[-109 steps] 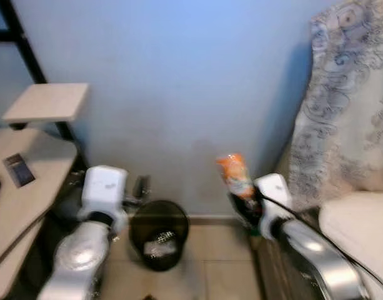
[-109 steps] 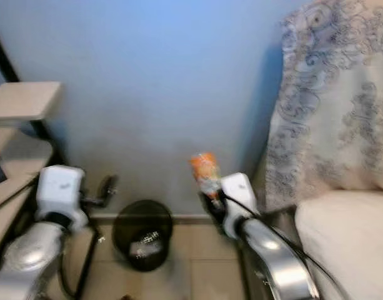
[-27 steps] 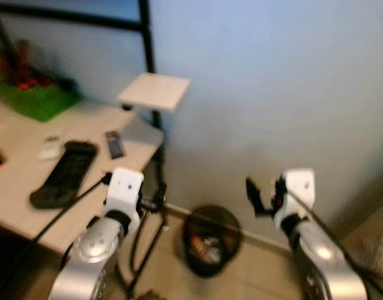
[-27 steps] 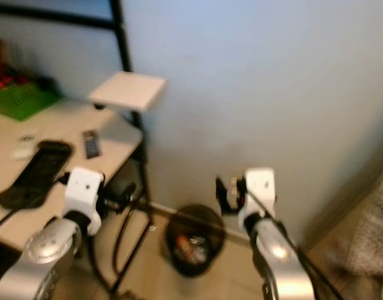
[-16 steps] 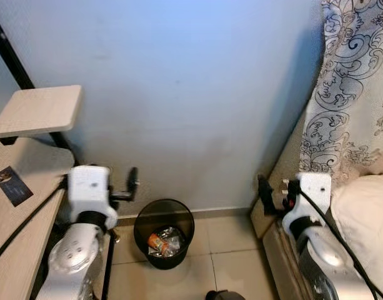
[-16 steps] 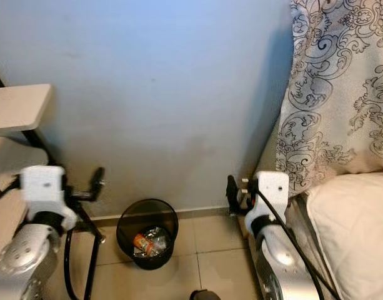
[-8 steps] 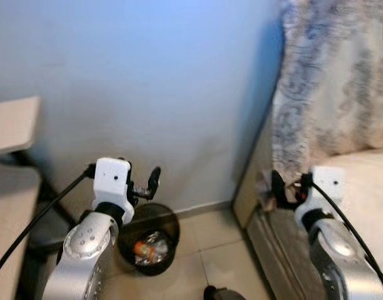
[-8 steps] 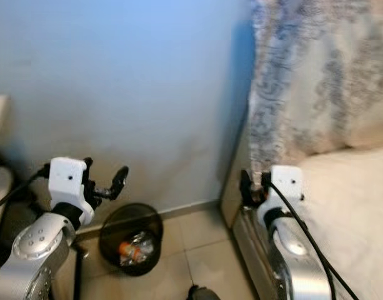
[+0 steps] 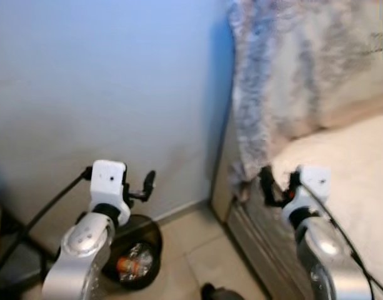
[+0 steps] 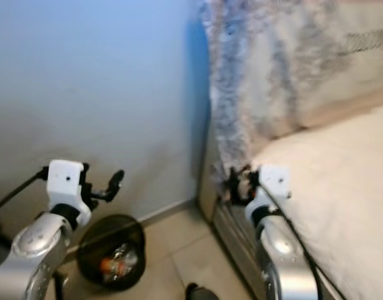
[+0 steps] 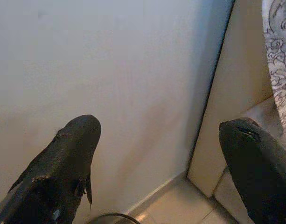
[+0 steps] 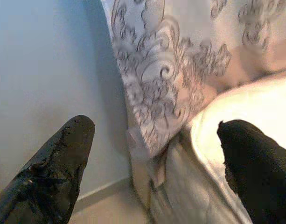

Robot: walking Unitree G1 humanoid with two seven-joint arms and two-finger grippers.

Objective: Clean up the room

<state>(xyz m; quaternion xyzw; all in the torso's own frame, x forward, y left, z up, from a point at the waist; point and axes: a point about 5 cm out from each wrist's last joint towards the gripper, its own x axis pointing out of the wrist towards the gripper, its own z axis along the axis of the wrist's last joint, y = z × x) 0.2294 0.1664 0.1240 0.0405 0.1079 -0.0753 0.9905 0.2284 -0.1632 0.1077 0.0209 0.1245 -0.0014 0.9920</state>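
Note:
A black waste bin (image 9: 147, 232) stands on the tiled floor against the blue wall, with an orange packet (image 9: 124, 266) and clear wrappers inside. My left gripper (image 9: 145, 186) hovers just above the bin, open and empty; the left wrist view shows its fingers (image 11: 75, 140) spread wide before the wall. My right gripper (image 9: 273, 187) is raised at the corner of the bed, open with nothing in it. Its fingers (image 12: 68, 149) point at the patterned cloth (image 12: 156, 79).
A bed with a cream mattress (image 9: 341, 150) and a grey swirl-patterned cloth (image 9: 272, 81) takes up the right side, its frame (image 9: 253, 244) running toward me. A narrow strip of tiled floor (image 9: 191, 250) lies between the bin and the bed.
The view has swung right: the desk has left the picture and the bed now fills more of it. The orange packet once in my right gripper now lies in the bin.

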